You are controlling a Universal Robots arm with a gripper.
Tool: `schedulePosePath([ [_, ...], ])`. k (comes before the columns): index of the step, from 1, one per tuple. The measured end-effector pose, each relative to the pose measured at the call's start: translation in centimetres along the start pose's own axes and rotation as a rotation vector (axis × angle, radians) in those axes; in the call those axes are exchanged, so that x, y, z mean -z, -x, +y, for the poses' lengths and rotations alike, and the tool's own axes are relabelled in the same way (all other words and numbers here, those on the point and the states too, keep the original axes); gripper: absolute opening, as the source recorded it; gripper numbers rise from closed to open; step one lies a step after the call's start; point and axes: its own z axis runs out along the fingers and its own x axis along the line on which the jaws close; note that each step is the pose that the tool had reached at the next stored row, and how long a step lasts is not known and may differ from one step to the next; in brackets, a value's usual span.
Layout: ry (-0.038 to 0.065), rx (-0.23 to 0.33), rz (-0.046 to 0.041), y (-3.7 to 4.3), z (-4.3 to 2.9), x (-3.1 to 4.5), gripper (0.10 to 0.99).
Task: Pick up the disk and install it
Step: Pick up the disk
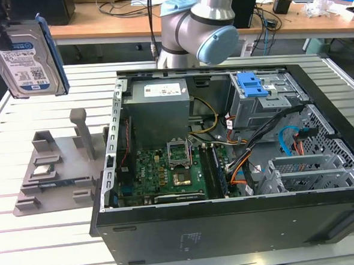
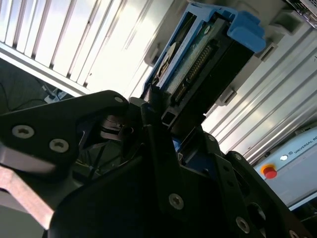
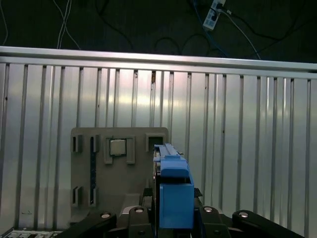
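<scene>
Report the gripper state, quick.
Gripper: jaws shut on the disk, which it holds up in the air.

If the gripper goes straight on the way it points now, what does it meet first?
Holding the disk, the gripper points down at the grey fixture plate; the disk would probably meet that plate's edge first, or the slatted table beside it. Depth is unclear.

There is one silver-metal hard drive (image 1: 25, 60), one open black computer case (image 1: 231, 226), one grey fixture plate (image 1: 49, 199), one square silver chip (image 1: 43, 171).
</scene>
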Motion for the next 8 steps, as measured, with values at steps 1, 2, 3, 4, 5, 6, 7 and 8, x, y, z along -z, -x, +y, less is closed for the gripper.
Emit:
schedulePosePath([
  [1,0.0,0.0,0.0,0.01,0.01,0.23,0.365],
  [2,0.0,0.0,0.0,0.02,0.02,0.52,0.365],
  [3,0.0,0.0,-0.0001,0.02,0.03,0.76,0.365],
  [4,0.0,0.0,0.0,0.03,0.04,0.93,0.365],
  [5,0.0,0.0,0.0,0.03,0.04,1.06,0.365],
  [6,0.001,0.0,0.0,0.04,0.05,1.29,0.365],
  [7,0.001,0.0,0.0,0.05,0.06,1.46,0.365],
  [8,0.001,0.0,-0.0001,0.05,0.07,1.63,0.365],
])
